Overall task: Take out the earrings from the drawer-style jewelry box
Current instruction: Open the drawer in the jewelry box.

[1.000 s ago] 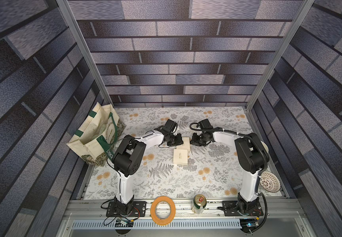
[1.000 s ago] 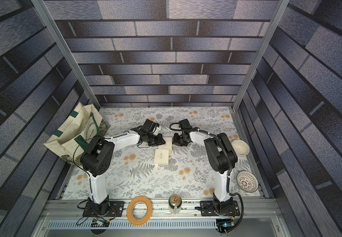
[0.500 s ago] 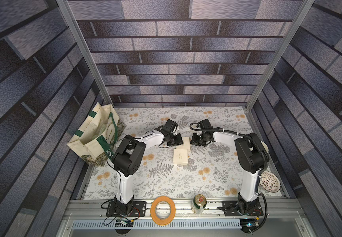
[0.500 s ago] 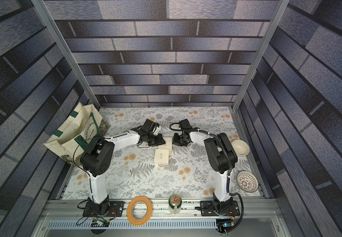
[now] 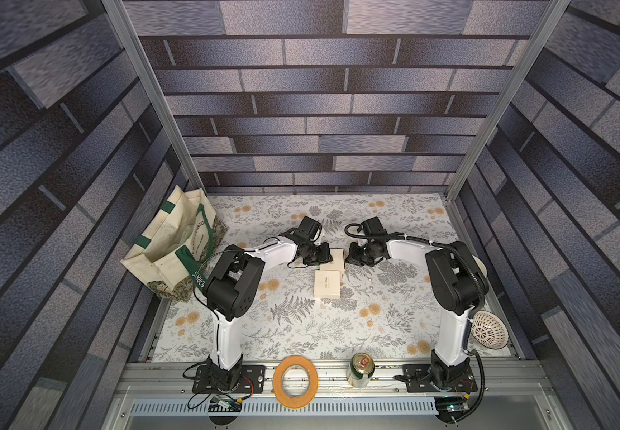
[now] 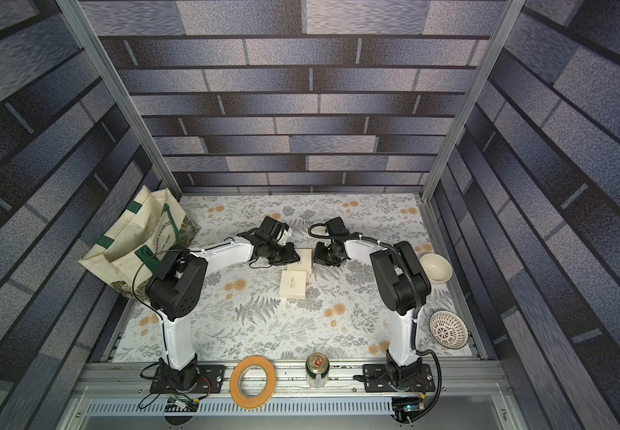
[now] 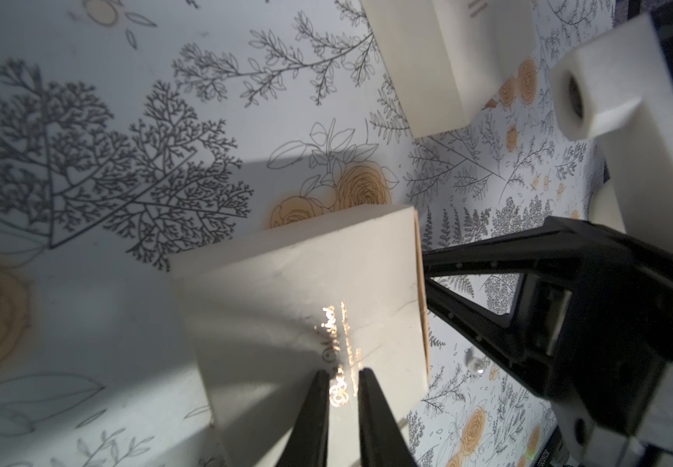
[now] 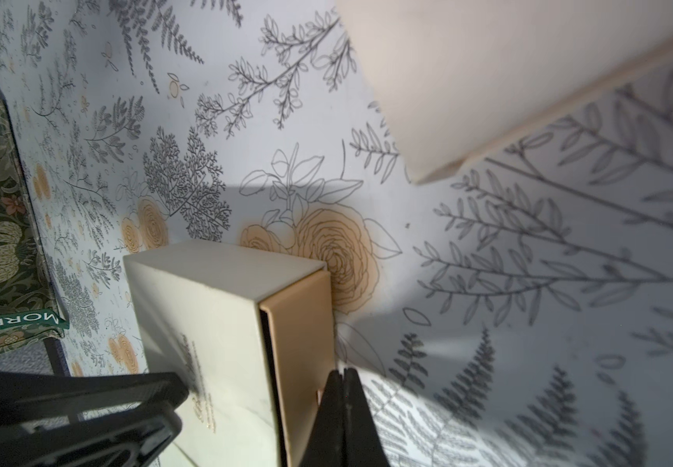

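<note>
Earrings, tiny shiny beads, lie on the counter right of the jewelry box. Right pincer is pressed together at its slightly protruding drawer; left pincer sits slightly apart over its top.

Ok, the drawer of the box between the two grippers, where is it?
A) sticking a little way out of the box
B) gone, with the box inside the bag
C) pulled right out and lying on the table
A: in the right wrist view the tan drawer sticks only slightly out of the cream box, with the shut right gripper at its end.
</note>
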